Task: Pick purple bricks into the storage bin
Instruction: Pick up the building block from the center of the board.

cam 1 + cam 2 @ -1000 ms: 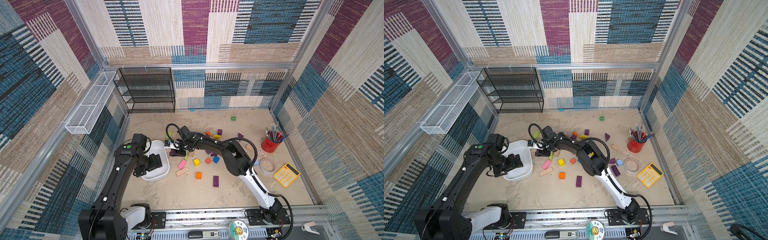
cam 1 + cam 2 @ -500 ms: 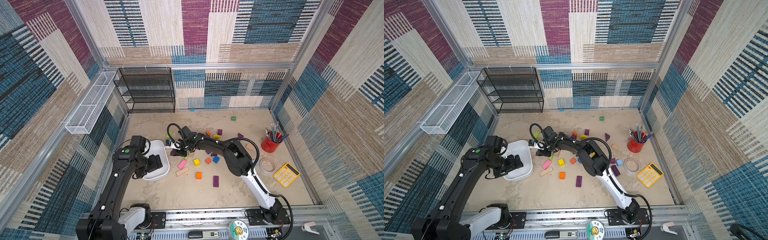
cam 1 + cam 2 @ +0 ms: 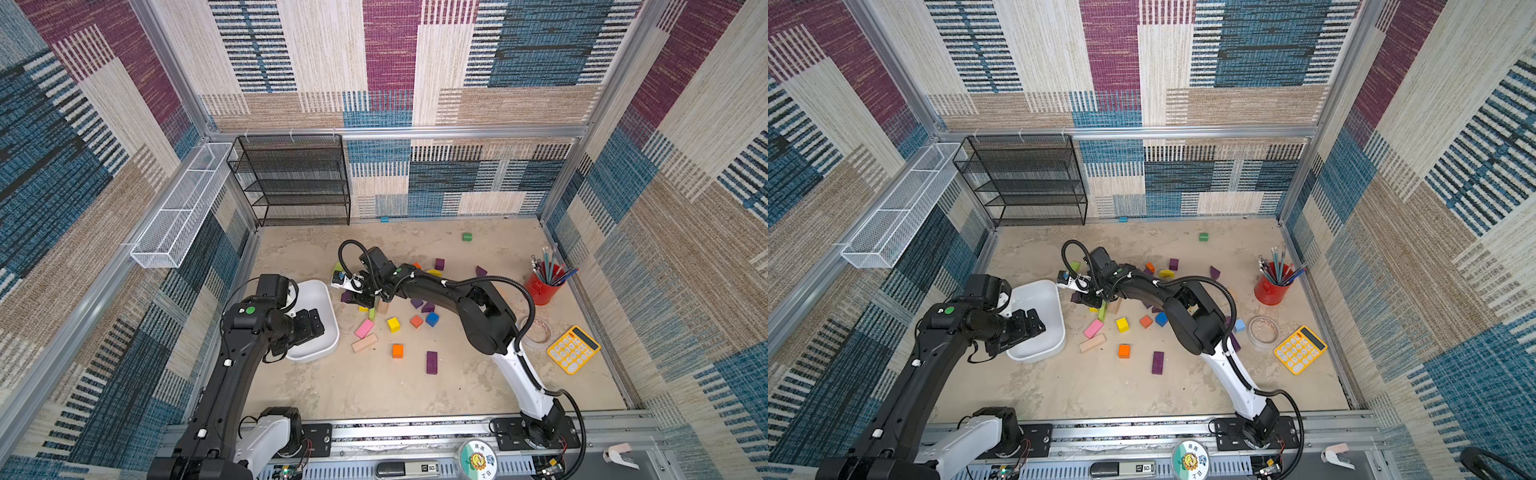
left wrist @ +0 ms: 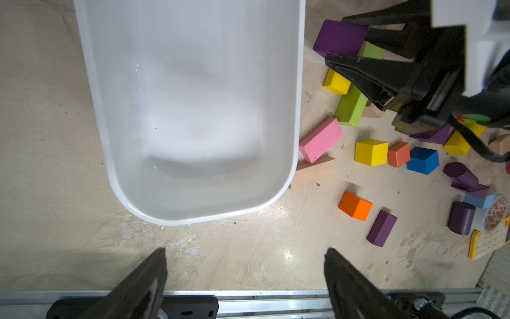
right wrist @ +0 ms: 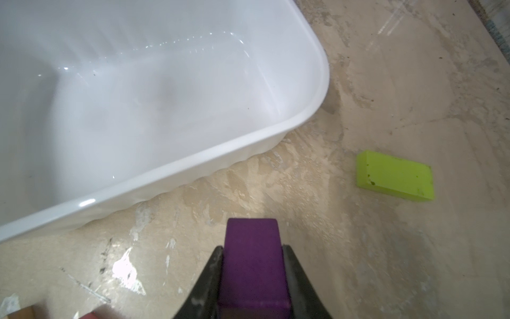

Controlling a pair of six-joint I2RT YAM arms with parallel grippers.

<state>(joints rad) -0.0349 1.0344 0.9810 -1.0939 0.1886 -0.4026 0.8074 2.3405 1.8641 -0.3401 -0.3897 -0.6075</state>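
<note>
1. Your right gripper has just finished closing. In the right wrist view its jaws now pinch a purple brick from both sides, at the bottom centre of the frame. In both top views the arm has hardly shifted over the last second.
2. That probably means the grasp is made and the carry comes next. The storage bin looks empty in both wrist views, so this would be the first brick in.
3. In a top view the bin lies left of centre in the lower half, and the held brick is just beside the upper part of its right rim. The other purple bricks are scattered further right.
4. The right arm reaches from its base at lower right across the loose blocks, wrist low. You cannot tell whether the brick has left the table.
5. Your left gripper is spread wide and empty over the bin's lower end. Its arm has drawn back slightly toward lower left.
</note>
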